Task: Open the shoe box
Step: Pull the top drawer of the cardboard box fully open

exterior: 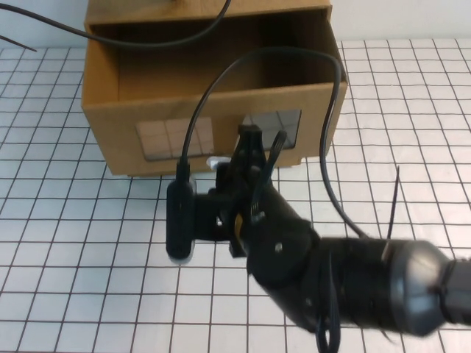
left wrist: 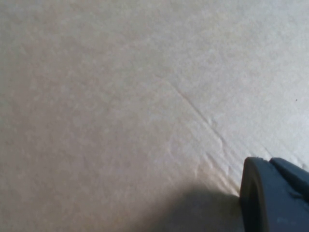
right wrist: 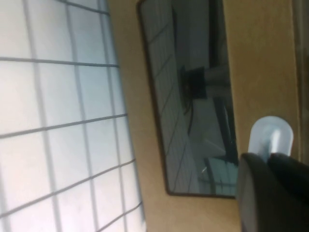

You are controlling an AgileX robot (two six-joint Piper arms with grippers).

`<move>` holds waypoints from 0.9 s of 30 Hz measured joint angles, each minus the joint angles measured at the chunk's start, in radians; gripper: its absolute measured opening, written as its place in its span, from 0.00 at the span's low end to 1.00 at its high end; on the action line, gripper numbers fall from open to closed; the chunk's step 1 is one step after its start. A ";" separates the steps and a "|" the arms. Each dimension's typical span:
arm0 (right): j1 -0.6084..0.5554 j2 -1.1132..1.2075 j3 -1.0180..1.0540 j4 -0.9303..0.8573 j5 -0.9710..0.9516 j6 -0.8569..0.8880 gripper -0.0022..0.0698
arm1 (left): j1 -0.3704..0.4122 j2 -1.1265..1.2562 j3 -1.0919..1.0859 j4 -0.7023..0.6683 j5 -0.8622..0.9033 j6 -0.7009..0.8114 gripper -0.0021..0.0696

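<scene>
So the shoe box (exterior: 110, 125) was plain brown cardboard, matte and a bit fibrous, boxy with sharp edges, sitting at the far side of the table (exterior: 88, 257), and from above you could see into a shadowed hollow at its top. The front panel had two rectangular see-through windows, the left one (exterior: 175, 138) and the right one (exterior: 276, 125), glossy enough to mirror the grid. A small pale rounded tab (exterior: 214, 162) stuck out low on that front. The right gripper (exterior: 250, 143), black and chunky, was up against the front panel with its jaws clenched and the tab right at its tip, though I couldn't tell if it actually pinched it. A black cable (exterior: 294, 51) looped over the box. The left gripper (left wrist: 275, 193) was pressed close to creased cardboard, and I couldn't tell its state. The tabletop was white with a thin dark grid.
</scene>
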 joint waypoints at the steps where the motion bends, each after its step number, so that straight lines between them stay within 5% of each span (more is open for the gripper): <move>1: 0.012 -0.007 0.012 0.000 0.010 0.000 0.04 | 0.000 0.000 0.000 0.000 0.000 0.000 0.03; 12: 0.101 -0.055 0.110 0.028 0.102 0.152 0.05 | 0.000 0.000 0.000 0.000 0.000 0.000 0.03; 20: 0.112 -0.099 0.112 0.204 0.146 0.172 0.39 | 0.000 0.000 0.000 -0.026 0.008 0.002 0.03; 27: 0.234 -0.212 0.112 0.312 0.227 0.174 0.23 | 0.000 -0.066 0.002 -0.016 0.045 0.027 0.03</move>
